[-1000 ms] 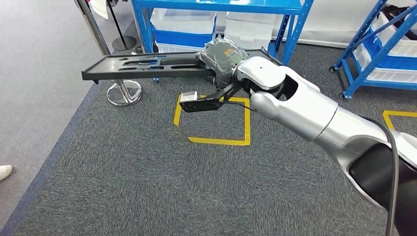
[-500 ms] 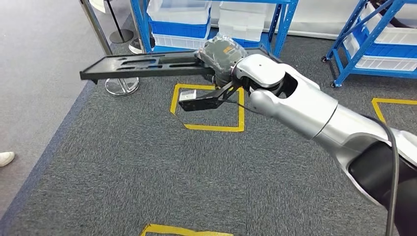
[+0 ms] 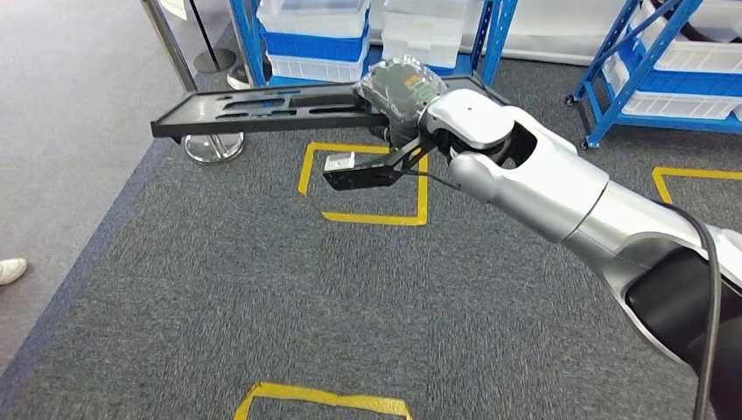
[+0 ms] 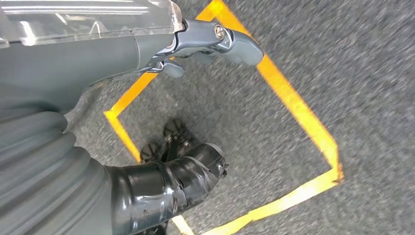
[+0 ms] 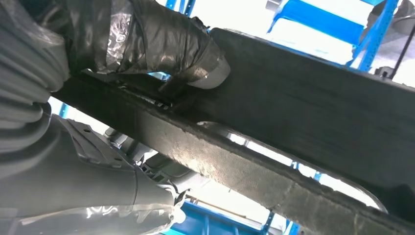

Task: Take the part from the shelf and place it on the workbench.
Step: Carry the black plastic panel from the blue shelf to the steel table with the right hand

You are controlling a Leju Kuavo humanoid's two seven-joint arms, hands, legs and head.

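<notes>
- One long black part (image 3: 262,109), flat with slots cut in it, is up in the air over the carpet (image 3: 262,289), sticking out sideways from the right hand (image 3: 398,92) toward the robot's left.
- Right hand grips the part at its near end; from the right wrist cam the dark taped thumb is pressed on the part's upper (image 5: 293,112), inner side, fingers under it.
- That hand looks bagged in crinkly plastic from the head cam, silver arm (image 3: 542,188) runs back to the lower right.
- Small black bracket with a silver box (image 3: 354,171) hangs just under the wrist.
- Left hand (image 4: 181,171) hangs low over the carpet, nothing in it. Dark fingers look curled in, but it's blurry so I can't tell for sure.
- Yellow tape square (image 3: 363,184) on the carpet right below the part; the left wrist cam sees a tape square (image 4: 293,107) too.
- Blue racks (image 3: 490,35) with white bins (image 3: 311,39) at the back, another rack (image 3: 639,79) off right.
- Chrome post base (image 3: 213,147) under the part's far end.
- Someone's white shoe (image 3: 10,271) at the left edge.
</notes>
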